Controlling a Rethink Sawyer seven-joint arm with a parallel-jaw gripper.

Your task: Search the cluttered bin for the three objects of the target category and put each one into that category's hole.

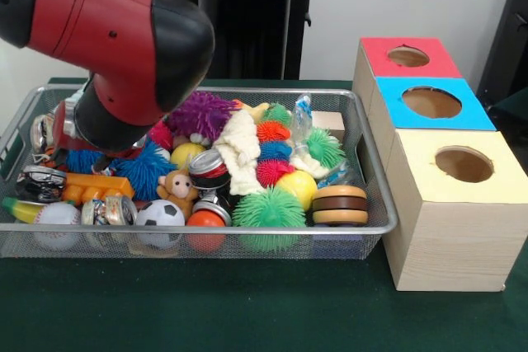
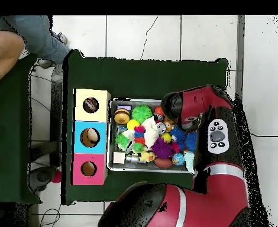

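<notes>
The wire mesh bin (image 1: pixel 375 204) stands on the green table, full of toys. It also shows in the overhead view (image 2: pixel 110 136). My red and black arm (image 1: pixel 140 47) reaches down over the bin's left part in the front view. The gripper (image 1: pixel 66 125) is mostly hidden behind the black wrist, low among the toys. A knotted rope toy shows in the bin. The yellow-surround hole (image 1: pixel 464 164) tops the nearest wood-grain box. From overhead something dark lies inside this hole (image 2: pixel 91 105).
Blue-surround (image 1: pixel 431 102) and red-surround (image 1: pixel 408 57) holes lie behind the yellow one. The bin holds spiky pom balls (image 1: pixel 268 208), a cream knotted rope toy, cans, a small football and a teddy. A person's arm (image 2: pixel 5 50) shows at the overhead view's top left.
</notes>
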